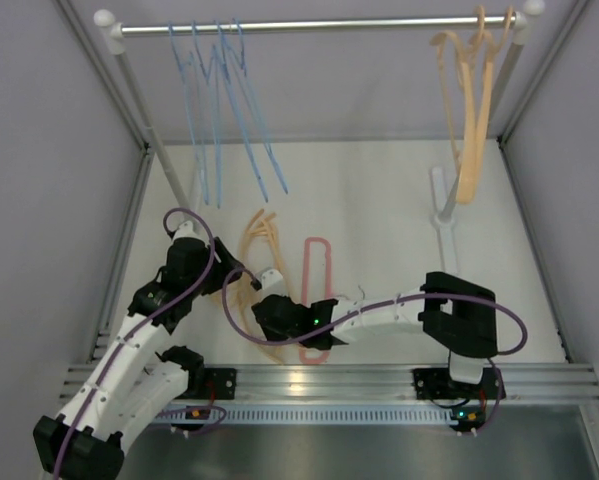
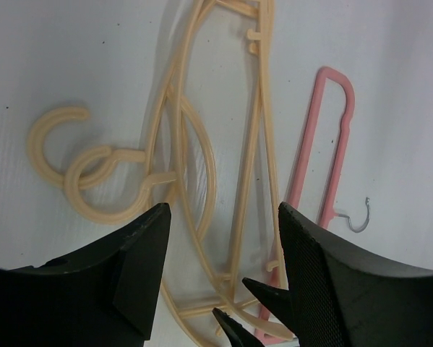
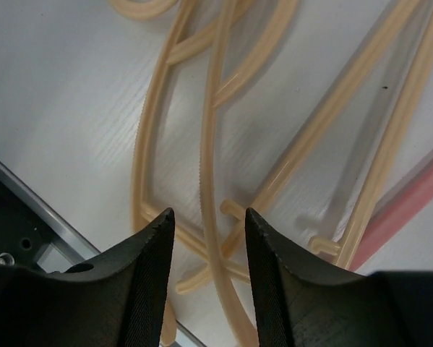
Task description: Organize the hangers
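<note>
We see the left gripper [image 2: 223, 217] with its jaws spread wide, hovering over the loose peach hangers [image 1: 257, 235] that lie tangled on the white table [image 1: 379, 200]; it pinches nothing. The right gripper [image 3: 205, 217] is low over the same heap, its jaws partly apart and straddling one thin peach bar. A gap shows on either side of that bar, so the claw is not clamped on it. In the top view this heap sits at about 7 o'clock from the table's middle, and the two grippers meet over its near end. Just beside it, at its 3 o'clock, lies the pink hanger [image 2: 344, 137], flat on the table, with its small metal hook [image 2: 361, 217] showing in the left wrist view. On the silver rail [image 1: 319, 26] at the far side, the light-blue hangers [image 1: 219, 110] hang at 11 o'clock and the hung peach hangers [image 1: 471, 130] at 1 o'clock, well apart from each other.
</note>
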Tool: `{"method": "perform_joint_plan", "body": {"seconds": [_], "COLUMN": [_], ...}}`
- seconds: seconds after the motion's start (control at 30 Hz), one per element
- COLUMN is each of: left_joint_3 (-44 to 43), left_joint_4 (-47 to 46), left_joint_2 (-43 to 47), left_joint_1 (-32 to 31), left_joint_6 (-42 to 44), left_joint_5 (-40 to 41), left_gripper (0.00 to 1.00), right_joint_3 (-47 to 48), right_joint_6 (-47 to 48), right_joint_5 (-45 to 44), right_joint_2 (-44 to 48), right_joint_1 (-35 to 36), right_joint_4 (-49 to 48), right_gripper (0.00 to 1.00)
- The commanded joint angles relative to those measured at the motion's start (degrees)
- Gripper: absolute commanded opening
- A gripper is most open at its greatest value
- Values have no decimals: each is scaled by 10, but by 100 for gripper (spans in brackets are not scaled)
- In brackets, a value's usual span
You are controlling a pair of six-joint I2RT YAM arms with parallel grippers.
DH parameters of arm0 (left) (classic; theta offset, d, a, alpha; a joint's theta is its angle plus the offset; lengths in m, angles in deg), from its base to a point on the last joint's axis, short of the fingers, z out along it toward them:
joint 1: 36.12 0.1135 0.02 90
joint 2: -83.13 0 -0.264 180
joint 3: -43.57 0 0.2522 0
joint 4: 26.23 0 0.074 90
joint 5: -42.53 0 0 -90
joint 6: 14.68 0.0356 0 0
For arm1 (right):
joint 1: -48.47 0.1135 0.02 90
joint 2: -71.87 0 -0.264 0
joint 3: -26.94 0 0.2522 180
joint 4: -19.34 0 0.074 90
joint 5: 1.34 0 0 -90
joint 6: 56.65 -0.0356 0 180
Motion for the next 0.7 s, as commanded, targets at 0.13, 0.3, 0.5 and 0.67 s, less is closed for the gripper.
{"method": "perform_joint_plan", "body": {"seconds": [0.13, 0.3, 0.5, 0.67], "left_joint_3": [-11, -5, 1, 1], "left_joint_4": [-2, -3, -2, -3], "left_joint_2": [8, 13, 19, 21], "left_joint_1": [4, 5, 6, 6], "left_joint_6": [6, 5, 3, 1], "left_joint_5": [3, 0, -2, -6], "left_gripper": [66, 66, 66, 66], "right_joint_3": [30, 38, 40, 35], "right_joint_6": [2, 3, -1, -5], "right_joint_5": [-6, -9, -14, -23], "right_joint_2": [-54, -73, -81, -71], "right_joint_1": [12, 12, 12, 13], "right_joint_4": [-47, -48, -45, -37], "right_gripper": [40, 35, 13, 0]}}
